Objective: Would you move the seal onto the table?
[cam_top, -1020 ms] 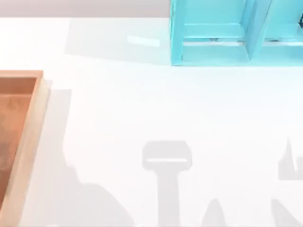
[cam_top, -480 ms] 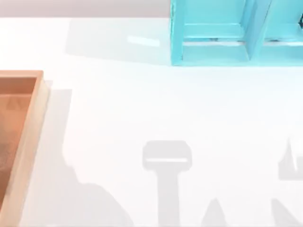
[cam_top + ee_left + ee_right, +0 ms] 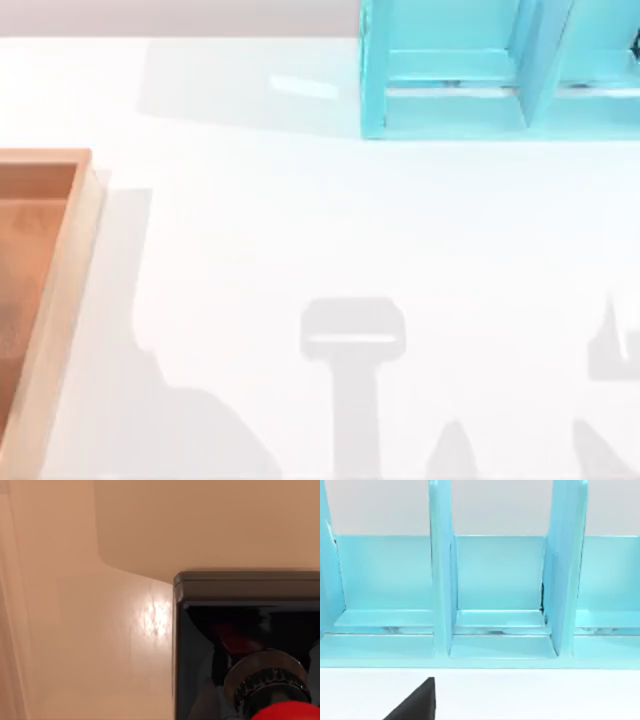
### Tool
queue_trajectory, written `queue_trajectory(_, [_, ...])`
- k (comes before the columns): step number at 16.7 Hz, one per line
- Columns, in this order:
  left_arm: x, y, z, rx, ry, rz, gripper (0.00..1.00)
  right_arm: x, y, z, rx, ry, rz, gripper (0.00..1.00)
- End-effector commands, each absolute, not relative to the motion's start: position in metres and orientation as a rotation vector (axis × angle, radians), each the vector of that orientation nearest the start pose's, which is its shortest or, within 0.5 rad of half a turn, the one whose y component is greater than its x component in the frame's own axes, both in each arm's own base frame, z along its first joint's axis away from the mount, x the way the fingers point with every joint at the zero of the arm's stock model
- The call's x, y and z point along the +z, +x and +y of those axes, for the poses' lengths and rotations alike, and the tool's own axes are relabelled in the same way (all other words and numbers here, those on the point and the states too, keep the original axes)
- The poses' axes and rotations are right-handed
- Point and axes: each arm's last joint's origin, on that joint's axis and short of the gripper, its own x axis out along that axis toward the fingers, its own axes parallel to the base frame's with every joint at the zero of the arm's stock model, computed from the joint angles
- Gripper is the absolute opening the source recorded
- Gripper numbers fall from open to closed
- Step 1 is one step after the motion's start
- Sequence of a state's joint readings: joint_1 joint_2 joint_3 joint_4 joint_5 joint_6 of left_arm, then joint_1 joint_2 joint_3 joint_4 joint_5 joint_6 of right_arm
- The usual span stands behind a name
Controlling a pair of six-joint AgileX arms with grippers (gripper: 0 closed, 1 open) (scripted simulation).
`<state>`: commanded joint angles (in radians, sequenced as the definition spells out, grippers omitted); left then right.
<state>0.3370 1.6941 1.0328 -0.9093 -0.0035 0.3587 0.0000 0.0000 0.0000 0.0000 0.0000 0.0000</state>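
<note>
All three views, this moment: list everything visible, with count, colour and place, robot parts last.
table: one, plain white, spans the top view.
wooden tray: one, light wood rim and browner floor, at the table's left edge, cut off by the frame.
shelf unit: one, turquoise, at the table's far side toward the right; the right wrist view faces its open compartments.
seal: one, black square block with a red knob, close under the left wrist camera, on a tan wooden surface.
dark robot part: one, black, low in the right wrist view against the table; which part it is cannot be told.
</note>
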Motion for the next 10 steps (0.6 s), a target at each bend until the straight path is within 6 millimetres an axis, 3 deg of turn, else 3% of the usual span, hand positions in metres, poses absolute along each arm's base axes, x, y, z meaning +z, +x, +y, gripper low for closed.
queue_trajectory(6, [0.163, 0.273, 0.094, -0.014, 0.018, 1.572, 0.0, 0.16, 0.106, -0.001, 0.0, 0.0, 0.0, 1.0])
queue_trajectory(10, [0.187, 0.285, 0.069, -0.012, 0.013, 1.583, 0.0, 0.16, 0.106, -0.001, 0.0, 0.0, 0.0, 1.0])
